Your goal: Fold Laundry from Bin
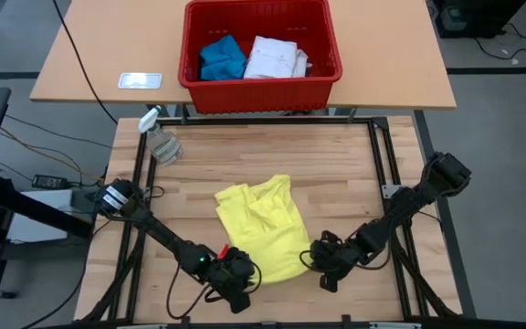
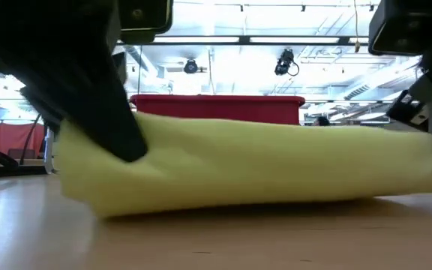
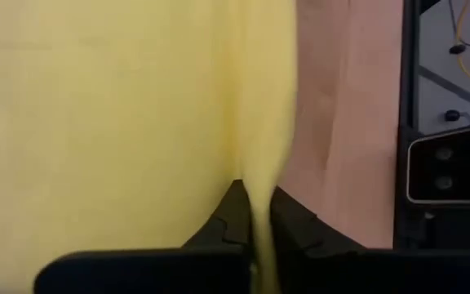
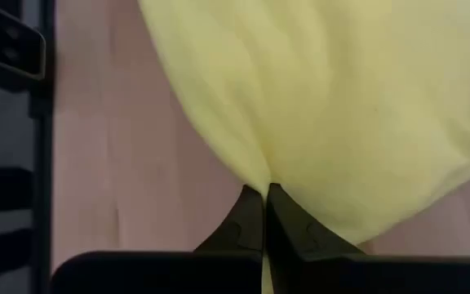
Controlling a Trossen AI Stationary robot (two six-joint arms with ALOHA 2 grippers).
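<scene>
Yellow T-shirt (image 1: 261, 228) lies mostly flat on the wooden desk (image 1: 336, 164), near-centre, long axis running near to far. Left tool (image 3: 255, 237) pinches its near-left hem; right tool (image 4: 265, 214) clamps its near-right corner. Cloth extends far-ward from both tools, toward the red bin (image 1: 261, 91) on the far desk, so a fold would likely carry the near edge far-ward.

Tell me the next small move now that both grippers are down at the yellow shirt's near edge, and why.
Probably lift both together and carry that edge toward the bin. The left gripper and right gripper are each shut on a pinch of the yellow T-shirt, which lies mostly flat on the wooden table; raising the edge evenly should let it spread or fold over.
</scene>
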